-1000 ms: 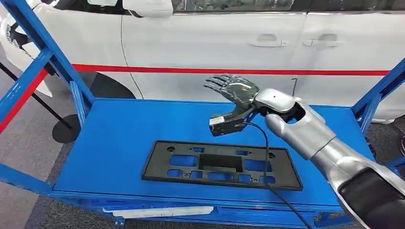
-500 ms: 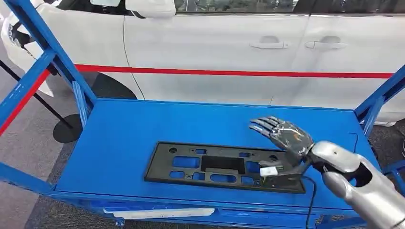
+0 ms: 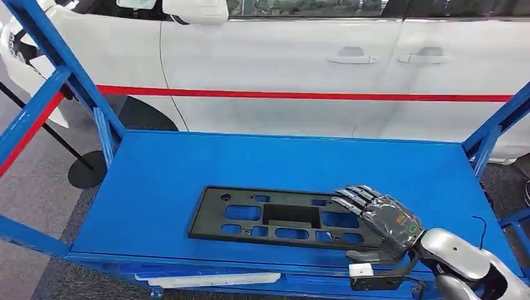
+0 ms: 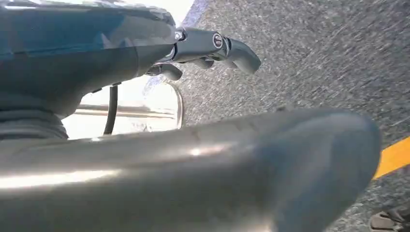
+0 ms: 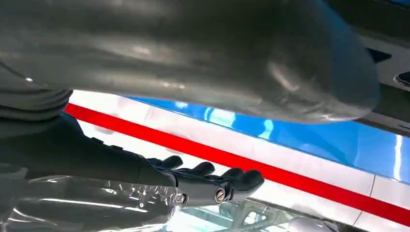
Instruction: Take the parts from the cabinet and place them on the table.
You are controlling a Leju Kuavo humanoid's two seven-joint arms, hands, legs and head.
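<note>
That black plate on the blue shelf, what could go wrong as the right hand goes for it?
The right hand covers only the right end of the long black plate, so lifted from there the far end may sag or twist out of the grasp. The plate lies flat on the blue shelf, leaving fingers little edge to get under. The loose cable at the wrist could catch on the blue frame post.
</note>
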